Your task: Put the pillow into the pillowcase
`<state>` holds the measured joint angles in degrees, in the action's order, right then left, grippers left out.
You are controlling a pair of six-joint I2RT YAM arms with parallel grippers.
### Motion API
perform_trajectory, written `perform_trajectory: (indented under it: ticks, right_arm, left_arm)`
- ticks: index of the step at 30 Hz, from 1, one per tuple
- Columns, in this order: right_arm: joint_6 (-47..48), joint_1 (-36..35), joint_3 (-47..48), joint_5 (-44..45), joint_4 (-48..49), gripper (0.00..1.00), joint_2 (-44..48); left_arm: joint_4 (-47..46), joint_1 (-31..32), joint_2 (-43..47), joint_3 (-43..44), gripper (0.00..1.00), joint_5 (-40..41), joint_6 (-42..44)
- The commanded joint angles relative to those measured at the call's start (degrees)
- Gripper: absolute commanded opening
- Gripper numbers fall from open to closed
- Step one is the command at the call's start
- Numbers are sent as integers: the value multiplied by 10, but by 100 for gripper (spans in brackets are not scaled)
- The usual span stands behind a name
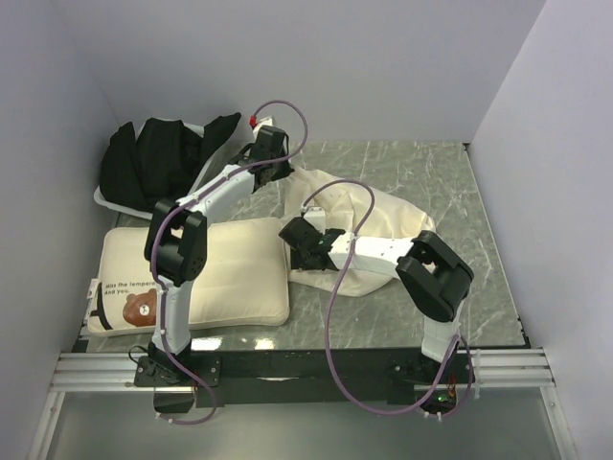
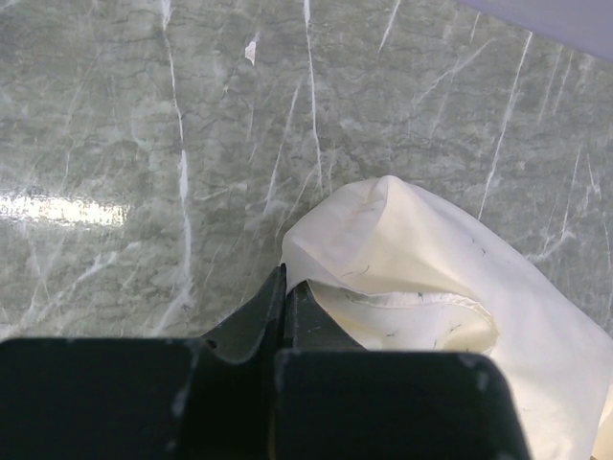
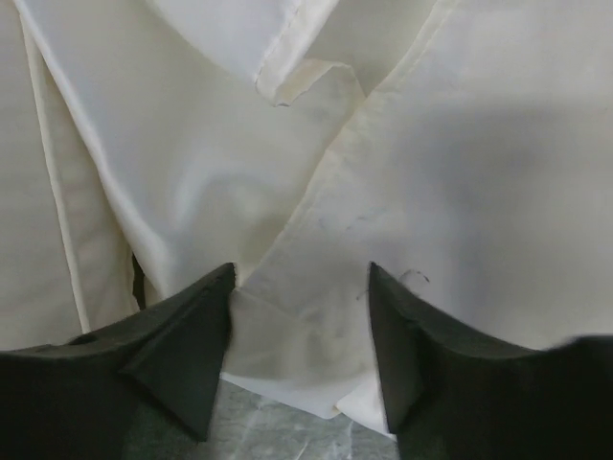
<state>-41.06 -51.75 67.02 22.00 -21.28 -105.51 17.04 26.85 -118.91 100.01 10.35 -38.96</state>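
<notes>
Cream pillowcase (image 1: 383, 220) lies crumpled mid-frame on the table (image 1: 460, 182), beside the pillow (image 1: 239, 278) at lower left. Left hand (image 2: 285, 284) is closed, seemingly pinching 1 corner of the mouth; right hand (image 3: 299, 331) gapes over a fold, gripping nothing. Risk: closing here may catch 2 layers, sealing the mouth; the thin pinch could slip when lifted.
</notes>
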Motion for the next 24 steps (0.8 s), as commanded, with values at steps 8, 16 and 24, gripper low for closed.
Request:
perform_trajectory:
  ticks: [8,16,24]
  right_arm:
    - [-19,9,-69,97,-31,0,131]
    - [-52,-22,-291,3,-42,0,530]
    - [-62,-192,-246,-96,90,0,442]
  left_arm:
    - [4,-12,3,61,1,-7,20]
    - [38,-44,-47,167,1,-31,20]
    - [31,-74,10,129,1,-20,14]
